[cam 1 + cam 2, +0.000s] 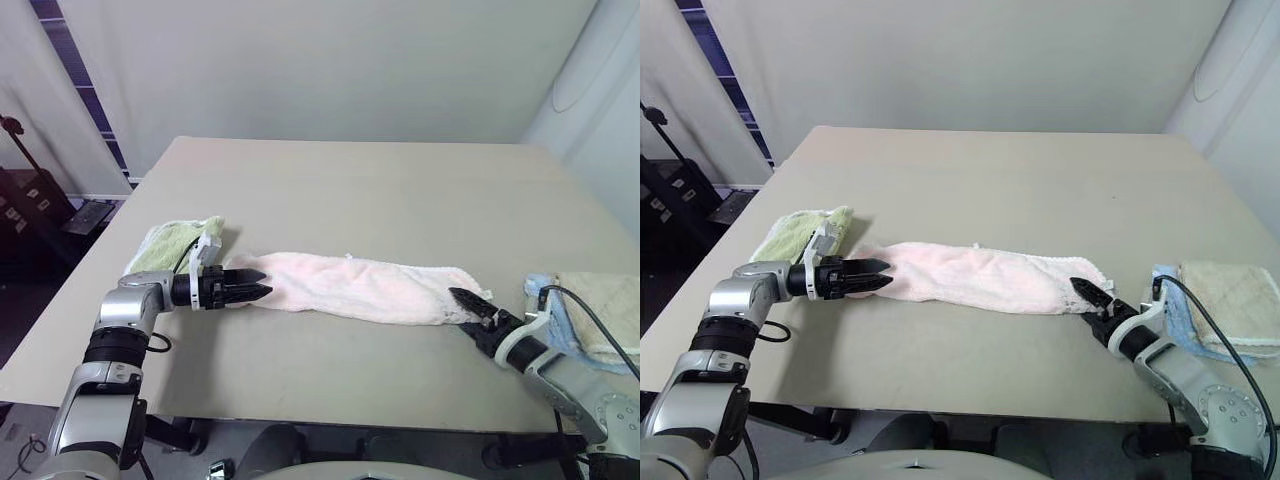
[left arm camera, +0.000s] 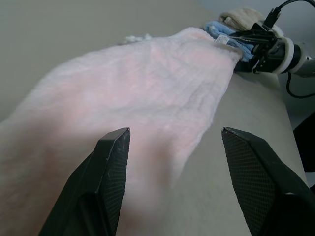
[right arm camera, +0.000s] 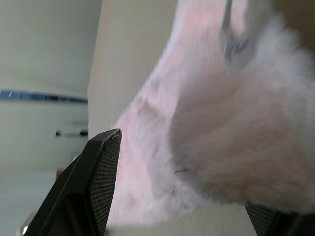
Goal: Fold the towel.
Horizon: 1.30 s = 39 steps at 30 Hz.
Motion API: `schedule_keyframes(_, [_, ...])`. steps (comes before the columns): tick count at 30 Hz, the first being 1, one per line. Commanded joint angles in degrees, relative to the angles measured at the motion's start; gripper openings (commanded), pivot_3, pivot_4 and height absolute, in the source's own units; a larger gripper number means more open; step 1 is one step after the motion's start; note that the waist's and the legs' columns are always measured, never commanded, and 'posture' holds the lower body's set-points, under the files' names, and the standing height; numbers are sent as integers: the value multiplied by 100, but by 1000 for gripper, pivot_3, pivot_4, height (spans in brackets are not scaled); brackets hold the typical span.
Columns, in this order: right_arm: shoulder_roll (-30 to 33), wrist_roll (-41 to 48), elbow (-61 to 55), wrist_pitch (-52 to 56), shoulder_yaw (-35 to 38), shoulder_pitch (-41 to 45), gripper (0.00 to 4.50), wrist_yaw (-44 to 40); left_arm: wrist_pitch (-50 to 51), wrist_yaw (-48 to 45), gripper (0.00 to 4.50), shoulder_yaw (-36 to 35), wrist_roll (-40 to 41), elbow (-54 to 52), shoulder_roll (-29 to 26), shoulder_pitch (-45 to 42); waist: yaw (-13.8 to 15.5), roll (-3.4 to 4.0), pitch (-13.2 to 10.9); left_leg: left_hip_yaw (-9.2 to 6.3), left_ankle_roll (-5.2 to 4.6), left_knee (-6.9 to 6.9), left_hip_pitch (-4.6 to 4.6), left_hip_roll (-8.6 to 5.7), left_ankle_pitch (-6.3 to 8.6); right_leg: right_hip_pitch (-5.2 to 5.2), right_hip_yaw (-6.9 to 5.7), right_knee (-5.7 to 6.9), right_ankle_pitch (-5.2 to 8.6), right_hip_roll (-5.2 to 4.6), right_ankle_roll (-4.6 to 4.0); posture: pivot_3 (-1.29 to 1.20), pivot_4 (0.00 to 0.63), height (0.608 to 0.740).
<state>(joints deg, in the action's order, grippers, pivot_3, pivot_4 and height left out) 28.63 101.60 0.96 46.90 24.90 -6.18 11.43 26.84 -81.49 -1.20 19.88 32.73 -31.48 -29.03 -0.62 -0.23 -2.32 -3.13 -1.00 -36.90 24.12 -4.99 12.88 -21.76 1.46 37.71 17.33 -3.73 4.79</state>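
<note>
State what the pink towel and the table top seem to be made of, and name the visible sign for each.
The pink towel: soft terry cloth, probably cotton; its fuzzy, looped pile shows up close in the wrist views. The table top: smooth, matte beige board, perhaps laminate or painted wood; flat, no grain or shine visible.

3 towels (image 1: 360,288), 1 blue cloth (image 1: 541,296)

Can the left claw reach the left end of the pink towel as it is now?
Probably yes. The left claw is open, right at the towel, whose left end lies flat on the table. Nothing blocks it; the green towel lies behind.
</note>
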Motion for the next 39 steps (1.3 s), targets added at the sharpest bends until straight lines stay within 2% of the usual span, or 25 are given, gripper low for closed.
schedule_keyframes(1, [-51,-201,62,-130,222,90,3517,82,-115,18,3115,-44,35,20,-37,-148,2,0,0,0,-1,0,0,0,0,-1,-1,-2,0,0,0,0,0,731])
schedule_keyframes(5, [-182,-269,31,-140,255,103,3517,118,-131,49,3115,-61,56,87,-23,-204,-11,-1,1,0,-9,6,5,0,-1,-11,-1,-9,0,0,2,0,0,731])
schedule_keyframes(6, [-208,-274,68,-140,270,105,3352,117,-148,67,3115,-66,50,116,-20,-219,-11,-1,1,0,-12,8,6,1,-3,-12,-1,-11,0,0,2,0,0,731])
schedule_keyframes(8, [-280,-258,111,-143,298,107,2864,153,-189,84,3115,-59,25,168,-30,-236,-12,0,2,0,-12,8,6,0,-2,-12,-1,-12,0,0,3,0,0,731])
schedule_keyframes(16, [-521,-115,-250,-88,355,-81,18,117,-237,87,3115,-84,19,349,-76,-365,-13,-4,6,-1,-9,16,6,2,0,-13,-2,-13,0,0,3,0,0,731])
schedule_keyframes(23, [-716,-463,-819,-335,462,-344,18,-224,-387,137,3115,-56,-41,550,-29,-472,-1,-3,6,0,-10,35,7,2,-1,-21,-2,-22,0,0,3,0,0,731])
schedule_keyframes(25, [-350,-1234,-1267,-310,331,-619,18,-738,-385,152,3115,-96,-14,601,-26,-509,18,6,11,0,-18,51,8,2,-6,-31,-2,-28,-1,0,5,0,0,731])
schedule_keyframes(30, [358,-2159,-2243,-169,67,-896,18,-1588,-451,153,3115,-87,-46,745,-38,-604,3,10,10,3,-23,62,31,1,-9,-51,-1,-27,-11,0,27,0,0,731])
schedule_keyframes(34, [714,-2717,-2971,-212,-245,-644,18,-2033,-506,158,3115,-76,-68,864,-13,-687,-6,11,11,1,-23,65,27,3,-9,-51,-1,-15,-13,2,30,0,0,731])
schedule_keyframes(39, [808,-3239,-3557,-102,-978,138,18,-1923,-552,170,3115,-52,-88,924,15,-725,6,5,10,0,-22,62,26,3,-10,-55,-1,-15,-9,2,22,0,0,731])
